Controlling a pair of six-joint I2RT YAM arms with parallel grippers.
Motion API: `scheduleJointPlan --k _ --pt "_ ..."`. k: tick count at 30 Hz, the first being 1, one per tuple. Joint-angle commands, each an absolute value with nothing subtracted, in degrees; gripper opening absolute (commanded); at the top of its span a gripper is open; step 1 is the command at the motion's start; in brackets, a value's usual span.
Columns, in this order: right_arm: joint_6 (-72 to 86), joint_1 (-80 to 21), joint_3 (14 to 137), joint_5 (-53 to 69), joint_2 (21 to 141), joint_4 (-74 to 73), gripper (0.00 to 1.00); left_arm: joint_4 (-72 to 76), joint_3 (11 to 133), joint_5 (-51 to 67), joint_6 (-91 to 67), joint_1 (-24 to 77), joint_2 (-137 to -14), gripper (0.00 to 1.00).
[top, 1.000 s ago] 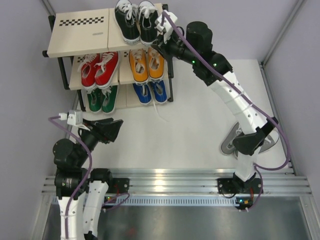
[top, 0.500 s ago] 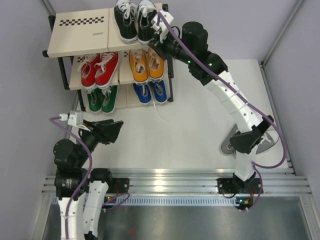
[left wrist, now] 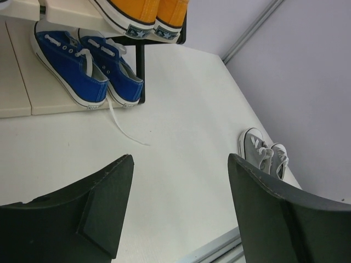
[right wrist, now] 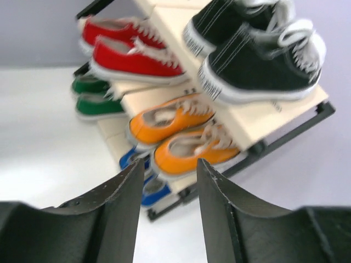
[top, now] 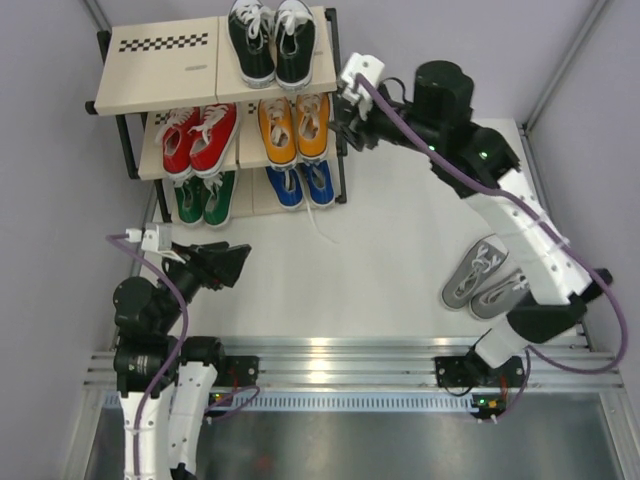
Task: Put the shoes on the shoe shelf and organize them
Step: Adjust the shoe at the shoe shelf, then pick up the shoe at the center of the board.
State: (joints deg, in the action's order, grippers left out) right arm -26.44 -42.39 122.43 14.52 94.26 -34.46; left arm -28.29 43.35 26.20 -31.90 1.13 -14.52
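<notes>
- The pair of small grey canvas lace-up sneakers lies on the white tabletop at the near right. The two shoes are side by side, seemingly touching, and well apart from the three-tier black-framed shoe shelf with pale boards at the far left.
- These shoes are probably light, with soft uppers that give under a squeeze and stiffer rubber soles. A pinch across the heel collar, clear of the loose laces, looks soundest.
- The black pair, red pair, orange pair, green pair and blue pair sit on the shelf.
- The right claw hovers just right of the shelf, its arm stretched far and its jaws apart and empty.
- The left claw hangs at the near left, its arm folded and its jaws wide, holding nothing.
</notes>
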Motion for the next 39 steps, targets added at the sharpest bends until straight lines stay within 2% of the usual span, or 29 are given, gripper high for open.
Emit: scheduleJointPlan --k 1,3,4,9,17,20,30,39 --pt "-31.9 -35.7 109.4 25.5 79.4 -39.8 0.45 -27.9 41.2 27.3 -32.9 1.1 -13.3 0.75" --pt "-29.3 -29.1 98.9 29.6 74.6 -40.0 0.46 -27.9 39.8 27.6 -33.5 1.1 -12.7 0.76" --pt "-30.0 -22.7 96.0 31.1 70.6 -43.3 0.46 -27.9 39.4 27.7 -33.7 1.1 -12.5 0.76" --pt "-30.6 -6.6 74.3 28.3 58.2 -50.2 0.53 -27.9 36.1 29.3 -35.2 1.1 -11.2 0.77" --pt "-39.8 16.2 57.8 23.1 54.1 -62.0 0.71 -27.9 32.7 31.6 -37.0 1.1 -9.8 0.77" --pt "-44.5 19.1 54.1 21.3 55.1 -62.1 0.75 -27.9 32.0 32.3 -36.9 1.1 -9.7 0.77" --pt "-38.8 18.6 49.3 19.9 64.3 -53.2 0.75 -28.2 29.6 34.8 -38.9 1.1 -8.1 0.77" --pt "-32.9 12.4 48.5 16.1 72.2 -43.6 0.73 -29.1 29.2 34.9 -40.8 1.1 -8.0 0.77"
